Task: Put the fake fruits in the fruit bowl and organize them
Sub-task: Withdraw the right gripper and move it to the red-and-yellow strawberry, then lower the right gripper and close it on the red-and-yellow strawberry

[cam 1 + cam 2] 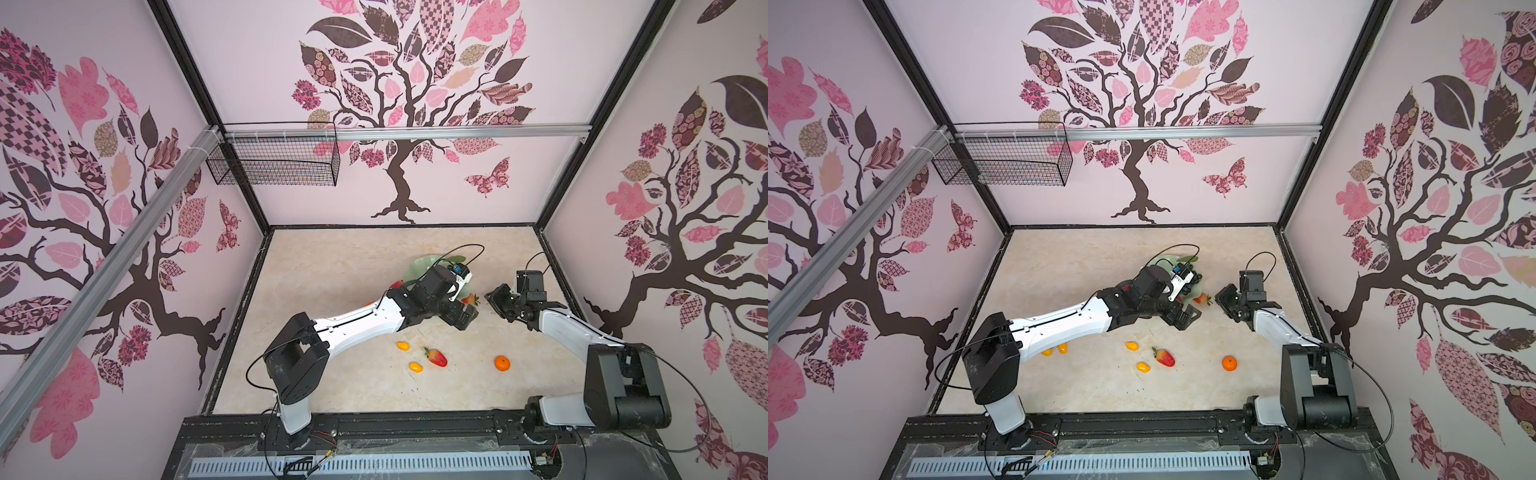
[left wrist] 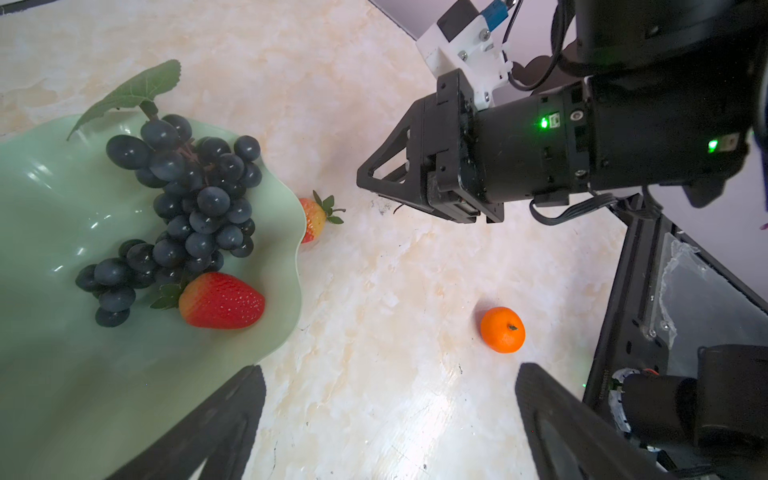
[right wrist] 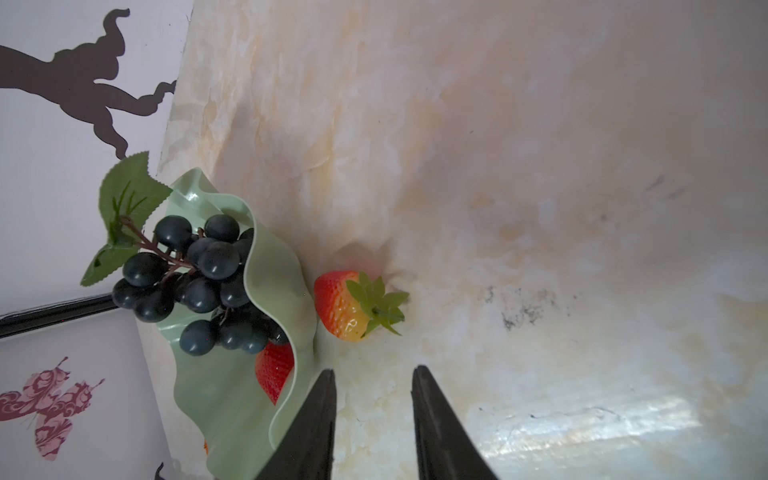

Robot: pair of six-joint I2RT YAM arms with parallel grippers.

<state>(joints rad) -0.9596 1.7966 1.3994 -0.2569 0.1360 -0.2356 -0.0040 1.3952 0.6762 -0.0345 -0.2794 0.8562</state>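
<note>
Right gripper (image 3: 372, 372), jaws parted and empty, looks lined up on the red plastic strawberry (image 3: 338, 307) just beside the mint-green scalloped fruit bowl (image 3: 274, 282); next, advance and pinch.

The fruit bowl (image 3: 224, 399), pale green with a wavy rim, sits on the marbled table (image 3: 540, 166) close to the papered wall (image 3: 62, 166). In it lies the dark grape bunch (image 3: 208, 270), whose green leaf (image 3: 129, 187) sticks out past the bowl's wall-side rim. A red strawberry (image 3: 274, 370) is half hidden behind the bowl's other rim. A second strawberry (image 3: 338, 307) lies on the table just outside the bowl, green cap turned away from it. The right gripper (image 3: 374, 370) is near that same side of the bowl, its two black jaws parted with nothing between them.
</note>
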